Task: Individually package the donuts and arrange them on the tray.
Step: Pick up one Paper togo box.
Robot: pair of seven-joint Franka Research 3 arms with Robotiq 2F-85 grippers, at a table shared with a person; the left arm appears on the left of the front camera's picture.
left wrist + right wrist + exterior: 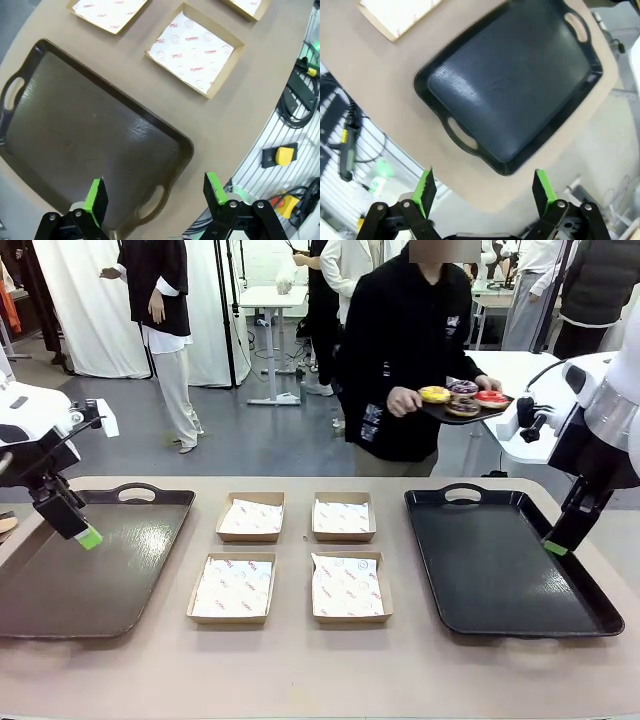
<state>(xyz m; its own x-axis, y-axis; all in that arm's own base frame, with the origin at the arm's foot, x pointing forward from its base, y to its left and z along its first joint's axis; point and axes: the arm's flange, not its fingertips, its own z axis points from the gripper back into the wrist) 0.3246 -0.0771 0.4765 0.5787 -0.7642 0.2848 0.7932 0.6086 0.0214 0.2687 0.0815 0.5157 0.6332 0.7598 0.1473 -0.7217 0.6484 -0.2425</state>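
Four ring donuts sit together on a dark platter [437, 412]: a yellow donut [434, 394], a purple donut [463, 388], a red donut [490, 397] and a chocolate donut [462, 407]. A person [400, 350] in black holds the platter with both hands at the far side of the surface [300, 670] (chest-high, well clear of the tabletop). One hand [403, 402] grips the platter's near-left rim.

Below them, four open cardboard boxes [250, 538] lie in a two-by-two block at the middle of the surface. Each is lined with white printed paper [345, 585], and none holds a donut yet. The block lies between two handled trays: a brown tray [100, 580] on the robot's left and a black tray [500, 560] on its right. Both are bare and glossy.

The left end effector [156, 192] hangs above the brown tray with its green-padded fingers spread wide, pinching nothing. In its wrist view the tray's near handle lies between the pads, with a lined box farther off. The right end effector [485, 187] is likewise spread and carries nothing. It is poised over the outer right edge of the black tray in the front view (its wrist camera looks down on the tray, one corner of a box and the rim of the surface). Neither end effector touches a tray, a box or a donut.
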